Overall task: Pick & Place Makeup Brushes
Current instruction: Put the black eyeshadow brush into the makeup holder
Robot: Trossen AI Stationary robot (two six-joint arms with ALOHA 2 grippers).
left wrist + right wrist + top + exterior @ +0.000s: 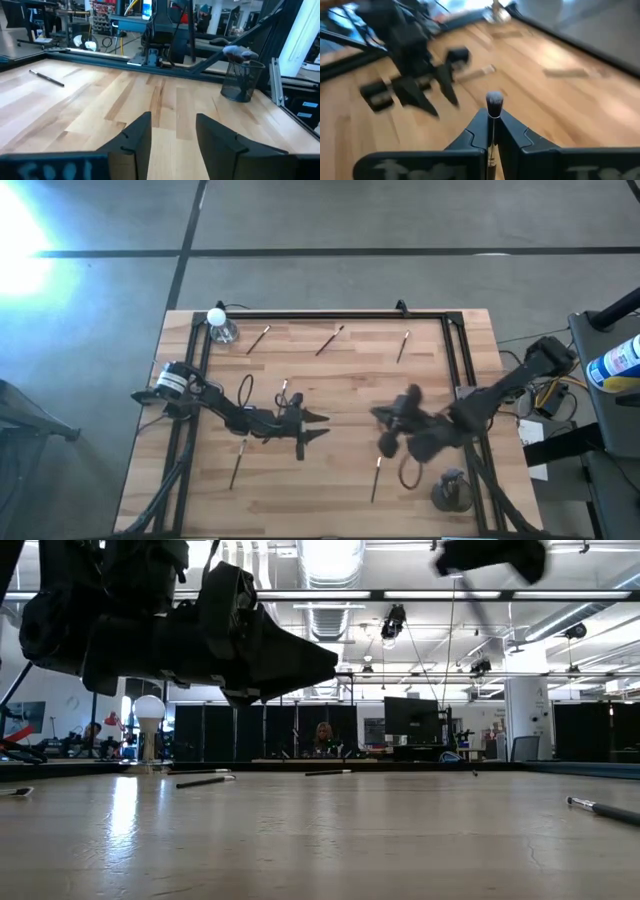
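Pale wood-plank table [340, 380] w/ a black metal frame carries several thin makeup brushes: three near the far rail [330, 340], two by the left arm [238, 463], one by the right arm [377, 478]. Left gripper [314, 427] sits mid-table, fingers [137, 140] spread apart, nothing btwn them. Right gripper [492, 131], blurred in the high view, has its fingers pressed onto a slim brush w/ a small dark bristle tip [494, 104], tip sticking out past the fingertips. Dark wire-mesh cup [451, 491] stands at the table's near right corner; small clear bottle w/ round white cap [219, 325] at the far left.
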